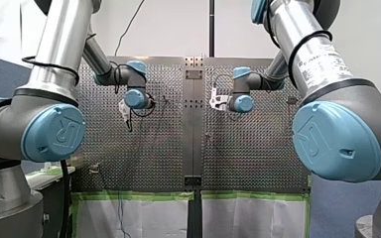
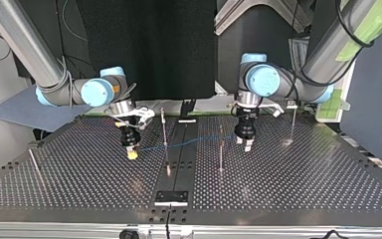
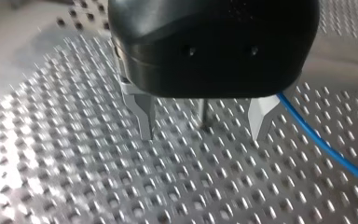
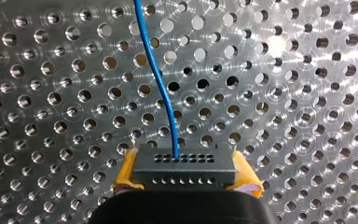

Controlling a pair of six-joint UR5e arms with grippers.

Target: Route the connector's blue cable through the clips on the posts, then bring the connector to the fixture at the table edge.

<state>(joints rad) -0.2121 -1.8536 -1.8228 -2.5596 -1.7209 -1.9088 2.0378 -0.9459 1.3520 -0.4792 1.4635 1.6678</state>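
My right gripper (image 4: 185, 186) is shut on a dark grey connector (image 4: 184, 165), its yellow pads (image 4: 127, 171) pressing on both ends. A thin blue cable (image 4: 161, 79) leaves the connector's face and runs ahead over the perforated plate. In the top view the right gripper (image 2: 132, 153) hangs low at the left, and the cable (image 2: 189, 143) runs right past a thin post (image 2: 164, 127) toward my left gripper (image 2: 244, 143). The left gripper (image 3: 203, 135) stands open just above the plate, its metal fingers (image 3: 143, 116) apart, with the cable (image 3: 326, 144) passing beside one finger.
More thin posts stand on the plate: one (image 2: 221, 149) right of the centre rail, one (image 2: 293, 124) far right, one (image 2: 32, 160) far left. A black block (image 2: 171, 197) sits on the centre rail at the top view's near edge.
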